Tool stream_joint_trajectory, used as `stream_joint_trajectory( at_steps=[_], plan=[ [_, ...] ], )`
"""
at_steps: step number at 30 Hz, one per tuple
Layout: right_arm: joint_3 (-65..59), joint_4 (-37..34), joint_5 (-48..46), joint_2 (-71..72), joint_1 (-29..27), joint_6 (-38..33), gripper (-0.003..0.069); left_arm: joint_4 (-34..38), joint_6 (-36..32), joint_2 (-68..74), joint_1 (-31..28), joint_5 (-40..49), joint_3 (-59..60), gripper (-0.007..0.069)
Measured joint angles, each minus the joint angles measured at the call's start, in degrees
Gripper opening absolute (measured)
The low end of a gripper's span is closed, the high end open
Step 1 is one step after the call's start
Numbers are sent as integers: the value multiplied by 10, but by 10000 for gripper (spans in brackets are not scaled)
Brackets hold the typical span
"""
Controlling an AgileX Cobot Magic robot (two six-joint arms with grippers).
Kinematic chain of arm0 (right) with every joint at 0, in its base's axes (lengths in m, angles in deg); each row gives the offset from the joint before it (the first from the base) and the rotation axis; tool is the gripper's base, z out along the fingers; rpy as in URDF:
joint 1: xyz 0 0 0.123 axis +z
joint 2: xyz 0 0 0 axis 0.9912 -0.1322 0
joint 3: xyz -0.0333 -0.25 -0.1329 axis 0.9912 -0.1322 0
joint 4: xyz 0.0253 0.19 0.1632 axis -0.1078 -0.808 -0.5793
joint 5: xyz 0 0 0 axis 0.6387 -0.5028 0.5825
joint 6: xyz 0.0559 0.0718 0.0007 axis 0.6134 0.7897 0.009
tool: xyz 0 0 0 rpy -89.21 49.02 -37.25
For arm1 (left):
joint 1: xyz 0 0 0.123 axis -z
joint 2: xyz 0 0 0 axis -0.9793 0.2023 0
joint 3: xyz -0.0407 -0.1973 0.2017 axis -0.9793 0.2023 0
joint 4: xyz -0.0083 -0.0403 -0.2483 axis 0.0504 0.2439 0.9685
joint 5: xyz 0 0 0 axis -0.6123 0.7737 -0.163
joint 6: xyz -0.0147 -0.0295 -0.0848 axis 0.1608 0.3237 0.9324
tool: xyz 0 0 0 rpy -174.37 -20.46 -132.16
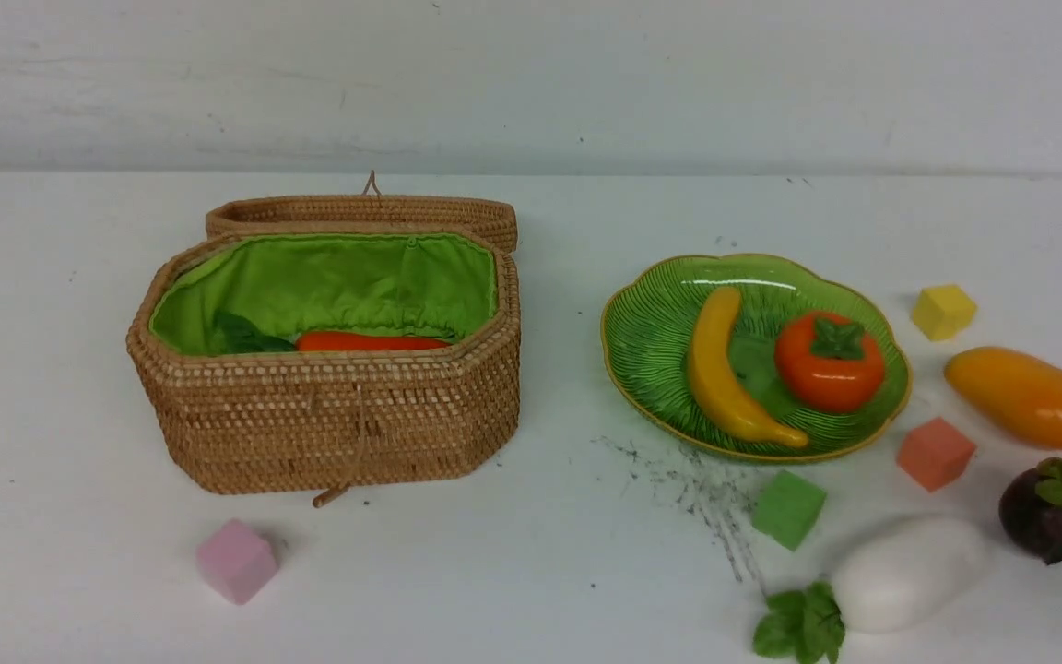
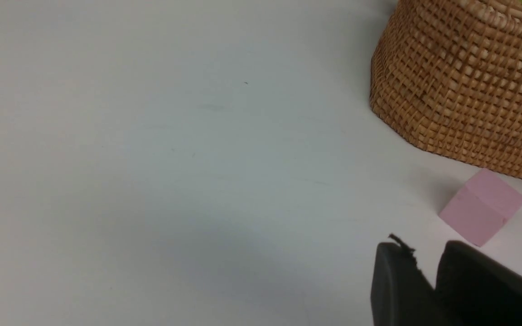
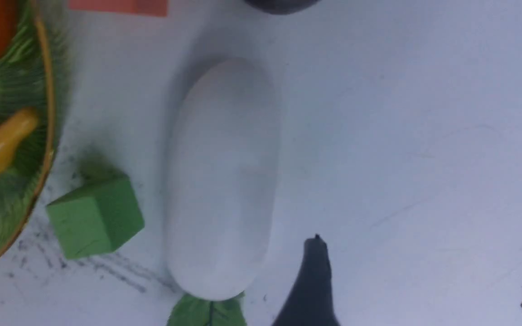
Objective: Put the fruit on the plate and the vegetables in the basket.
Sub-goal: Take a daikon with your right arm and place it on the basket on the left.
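While the right tool (image 3: 424, 280) hung with its jaws wide apart and nothing between them, the radish (image 1: 909, 572) lay on the bench (image 1: 494, 590) just beside one finger, leaf end nearer the robot.

Mangosteen (image 1: 1038, 516): on the bench at the right edge, partly behind that tool.
Mango (image 1: 1024, 397): on the bench, right of the plate (image 1: 651, 323).
Banana (image 1: 725, 369), persimmon (image 1: 831, 364): on the plate.
Carrot (image 1: 370, 342): in the open basket (image 1: 328, 424).
Left tool (image 2: 424, 258): jaws all but together, holding nothing, low over the bench near the basket's corner.

Step judged: a pick by the right tool — radish or mangosteen, which one could not be told.

Handling note: both were rounded. The jaws should straddle the body squarely, across the radish's short width and clear of its leaves, and come fully down before closing, lest the piece slip out. The green cube (image 1: 789, 509) sat near the radish and should not be nudged.

Not made out: the eggplant — only a dark green patch showed beside the carrot, with the basket's front wall hiding the floor. The front view's edge cut off the right tool, and the left tool did not show there. In the right wrist view the mangosteen was a dark sliver.
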State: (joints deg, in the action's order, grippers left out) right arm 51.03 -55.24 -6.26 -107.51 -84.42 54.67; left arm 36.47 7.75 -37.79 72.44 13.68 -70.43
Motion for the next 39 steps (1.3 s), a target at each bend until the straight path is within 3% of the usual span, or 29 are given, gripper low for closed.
stream_joint_trajectory(
  at_steps=[5, 9, 14, 17, 33, 37, 39],
  plan=[
    [-32, -1, 48, -1, 0, -10, 587, 0, 0, 0, 0, 0, 0, 142],
    [-32, -34, 78, -1, 0, -73, 587, 0, 0, 0, 0, 0, 0, 143],
    [-32, -128, 77, -1, 0, -229, 587, 0, 0, 0, 0, 0, 0, 145],
    [-32, -171, 73, -1, 0, -267, 587, 0, 0, 0, 0, 0, 0, 148],
    [-1, -177, 73, -43, 11, -246, 587, 0, 0, 0, 0, 0, 0, 166],
    [35, -123, 71, -98, 51, -192, 587, 0, 0, 0, 0, 0, 0, 167],
    [47, -75, 81, -132, 78, -104, 587, 0, 0, 0, 0, 0, 0, 170]
  ],
)
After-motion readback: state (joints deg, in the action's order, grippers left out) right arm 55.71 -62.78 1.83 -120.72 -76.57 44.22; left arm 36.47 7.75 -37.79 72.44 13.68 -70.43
